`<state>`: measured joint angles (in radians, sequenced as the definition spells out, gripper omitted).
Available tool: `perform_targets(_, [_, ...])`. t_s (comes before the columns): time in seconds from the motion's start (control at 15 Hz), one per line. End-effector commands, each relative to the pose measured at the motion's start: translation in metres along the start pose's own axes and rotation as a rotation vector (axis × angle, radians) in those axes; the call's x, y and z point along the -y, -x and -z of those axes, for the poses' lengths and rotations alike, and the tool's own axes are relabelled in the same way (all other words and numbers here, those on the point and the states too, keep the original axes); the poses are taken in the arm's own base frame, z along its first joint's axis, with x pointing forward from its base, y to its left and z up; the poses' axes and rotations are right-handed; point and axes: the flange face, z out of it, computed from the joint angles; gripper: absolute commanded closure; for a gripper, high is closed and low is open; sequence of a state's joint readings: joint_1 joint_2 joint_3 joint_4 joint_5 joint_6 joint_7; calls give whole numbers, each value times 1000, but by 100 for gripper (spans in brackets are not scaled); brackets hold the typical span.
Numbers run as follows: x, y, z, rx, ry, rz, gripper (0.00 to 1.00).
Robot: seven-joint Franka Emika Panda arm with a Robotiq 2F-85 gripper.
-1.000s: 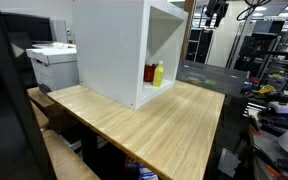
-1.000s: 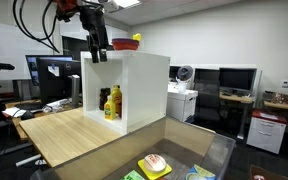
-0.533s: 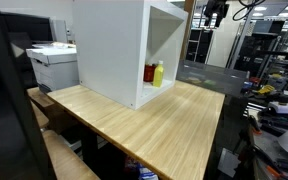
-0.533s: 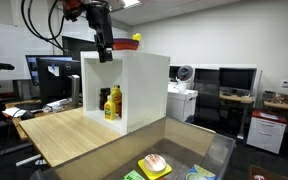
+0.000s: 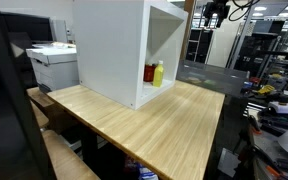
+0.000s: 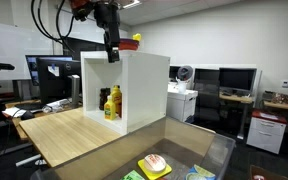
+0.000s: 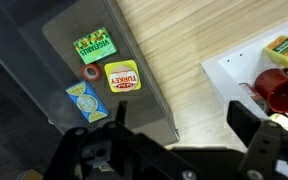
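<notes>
While aloft, hand (image 6: 113, 56) beside cabinet (image 6: 147, 90) edge.

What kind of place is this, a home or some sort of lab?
Probably an office-like robotics lab: a storage box and desk monitors stand near a wooden table, and the gripper hangs by a white cabinet.

Table (image 5: 174, 120) matt lt wood; cabinet (image 6: 144, 90) smooth white; red bowl (image 7: 281, 92) glossy plastic; bin (image 7: 54, 70) clear
</notes>
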<state>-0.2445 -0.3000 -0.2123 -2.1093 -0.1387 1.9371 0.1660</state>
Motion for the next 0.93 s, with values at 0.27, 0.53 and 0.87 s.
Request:
perform_targets(0.27, [-27,-24,-8,2,20,-142,0])
perform_targets(0.53, [-40,-33,-14,6,26,-196,0])
perform_targets(0.87, [-53,-45,-23,0,41,-259,0])
